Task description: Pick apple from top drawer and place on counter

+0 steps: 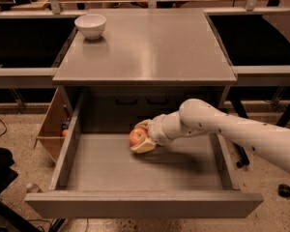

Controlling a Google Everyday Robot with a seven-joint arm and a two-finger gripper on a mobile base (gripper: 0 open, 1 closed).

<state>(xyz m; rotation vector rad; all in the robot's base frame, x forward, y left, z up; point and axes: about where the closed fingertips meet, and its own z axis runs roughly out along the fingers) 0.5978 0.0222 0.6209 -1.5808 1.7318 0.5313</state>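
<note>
Where gripper clasps apple, top drawer walls distant.

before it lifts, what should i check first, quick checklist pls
1. Grasp: the gripper is inside the drawer, closed around the apple: ok.
2. Whether the apple is off the drawer floor: cannot tell.
3. The top drawer is pulled open, nothing else lying in it: ok.
4. The counter has bare space near its front edge: ok.
5. The white bowl sits at the counter's back left corner, away from that space: ok.
</note>
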